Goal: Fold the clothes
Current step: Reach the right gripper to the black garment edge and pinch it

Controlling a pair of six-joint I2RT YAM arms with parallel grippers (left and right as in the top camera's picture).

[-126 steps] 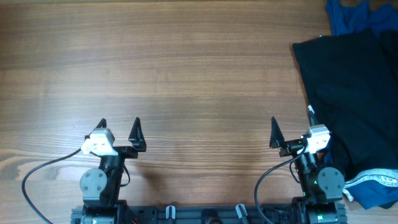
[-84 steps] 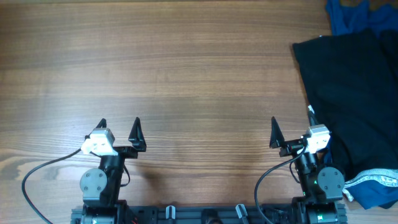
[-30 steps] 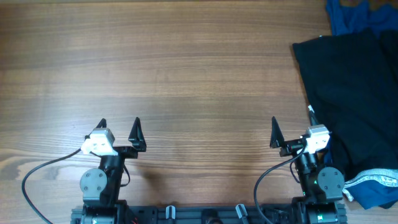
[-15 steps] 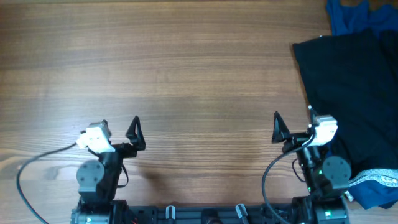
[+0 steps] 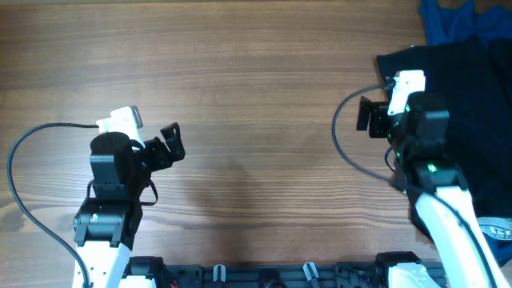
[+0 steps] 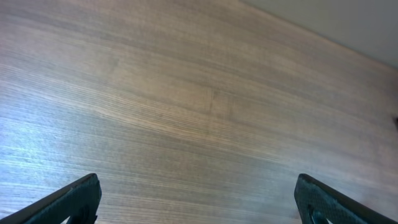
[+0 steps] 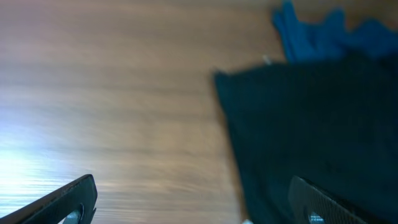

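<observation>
The black garment (image 5: 460,112) lies at the frame's right edge on the counter (image 5: 256,72), so the right hand (image 7: 193,186) hangs at its left edge, likely for a pinch; both it and the left hand (image 6: 196,186) gape wide, empty.

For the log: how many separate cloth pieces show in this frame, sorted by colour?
Black: 1, the black garment on the right side.
Bright blue: 1, the bright blue cloth in the far right corner.
Blue with a pale band: 1, the banded blue piece at the near right edge, mostly cut off.
Total: 3
</observation>
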